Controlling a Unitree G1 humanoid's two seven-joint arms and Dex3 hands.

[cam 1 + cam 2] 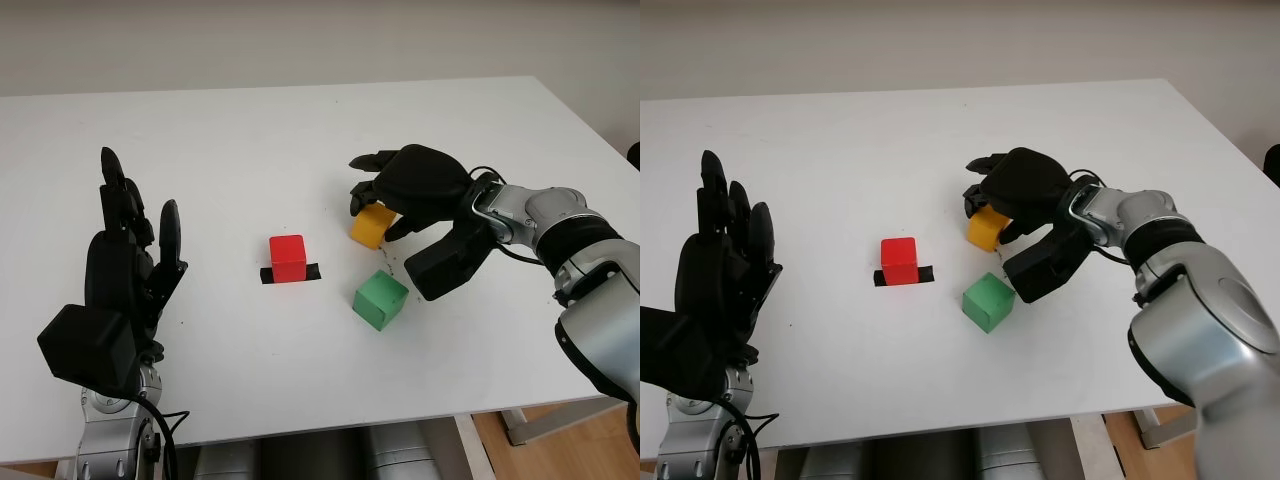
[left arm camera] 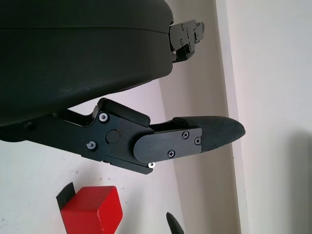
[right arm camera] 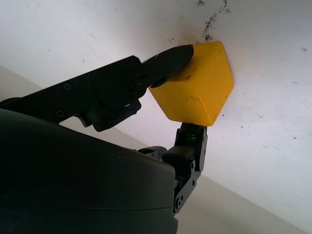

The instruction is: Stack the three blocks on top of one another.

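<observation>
1. Gripping in progress: right hand [image 1: 405,190] clenched on the small yellow cube-shaped block [image 1: 373,226], one finger [image 3: 168,59] pressed to one face and another [image 3: 191,141] to the opposite side, as seen in the right wrist view.
2. Yellow block tilted, at or just above the white table [image 1: 250,130]; impossible to tell whether fully lifted clear of the surface.
3. Small red cube-shaped block [image 1: 287,258] sitting upright at the centre of the table, on a short strip of black tape [image 1: 313,272]; well placed to serve as the base of the stack.
4. Small green cube-shaped block [image 1: 380,300] lying at about 4 o'clock from the red block, apart from it, and just at 6 o'clock from the yellow one, untouched.
5. Left hand [image 1: 125,265] open and holding nothing, raised above the table at 9 o'clock from the red block, well apart from it.
6. Judged stage: first pick of the stacking job under way; nothing stacked yet, all three blocks separate.
7. Next move, by judgement: raise the yellow block clear, carry it toward 9 o'clock to above the red block, level it so a flat face points down, lower squarely and release.
8. Risk worth minding: tilted grasp may land the block corner-first and nudge the red block off its tape mark.
</observation>
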